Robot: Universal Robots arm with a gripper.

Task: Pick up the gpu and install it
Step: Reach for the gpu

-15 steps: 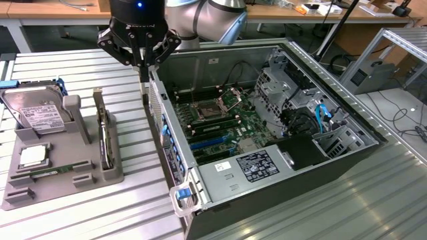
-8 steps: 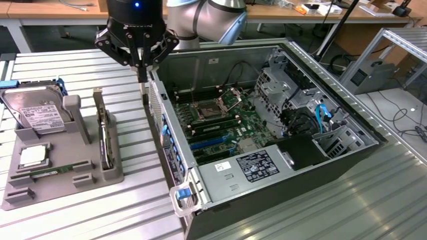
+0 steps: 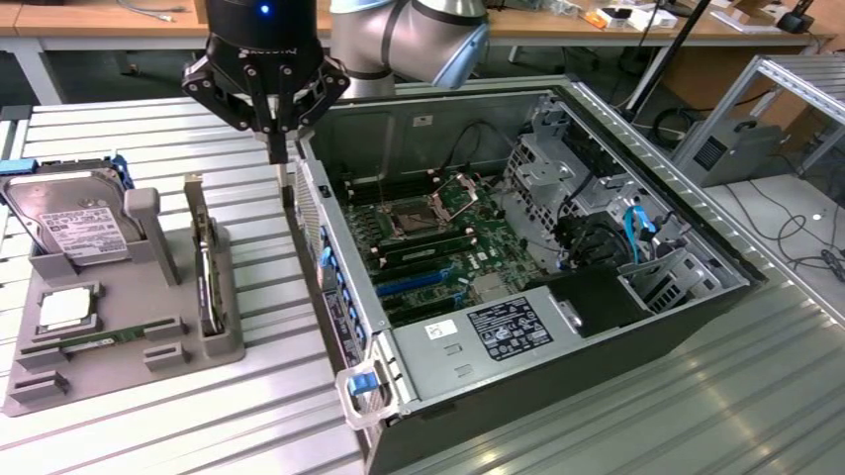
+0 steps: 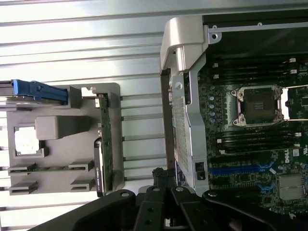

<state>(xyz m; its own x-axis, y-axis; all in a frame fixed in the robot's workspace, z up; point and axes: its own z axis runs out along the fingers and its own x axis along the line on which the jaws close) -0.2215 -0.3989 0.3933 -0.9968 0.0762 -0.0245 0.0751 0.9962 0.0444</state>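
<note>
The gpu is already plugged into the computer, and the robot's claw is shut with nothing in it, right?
Not quite. The gpu is not in the computer. It stands on its edge in the grey holder beside the computer, as the exterior view shows. The rest is right: the gripper is shut with nothing in it.

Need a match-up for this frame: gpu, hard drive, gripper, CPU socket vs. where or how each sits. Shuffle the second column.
1 gpu
2 hard drive
3 gripper
4 CPU socket

A on the motherboard inside the open case
B shut, up between tray and case
C on edge in the grey tray, side nearest the case
D leaning in the tray, white label showing

Pairs: 1-C, 2-D, 3-B, 4-A
</note>
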